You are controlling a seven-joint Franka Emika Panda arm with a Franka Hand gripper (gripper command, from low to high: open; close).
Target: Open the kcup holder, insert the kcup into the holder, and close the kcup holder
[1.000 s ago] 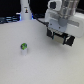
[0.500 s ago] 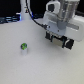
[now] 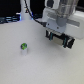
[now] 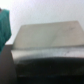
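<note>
- Exterior view shows the end effector (image 3: 59, 39) hanging above the white desk (image 3: 30, 70), its two dark fingers spread apart with bare gap between them; it holds nothing and touches nothing that can be seen.
- The kcup (image 3: 23, 48), a small white pod with a green top, stands upright on the desk well away from the end effector, toward the exterior view's left and lower in that picture.
- Wrist view is filled by a blurred grey-black boxy surface, most likely part of the gripper itself; the kcup holder's handles and drawer fronts cannot be made out.
- Risk: with the handle unresolved, the fingers could descend onto the flat top and press or shove the unit instead of hooking a drawer.
- Risk: a pull that is off-centre might drag the whole box rather than slide the drawer.
- Risk: the pod is light and narrow, so a later sideways approach may tip it.
</note>
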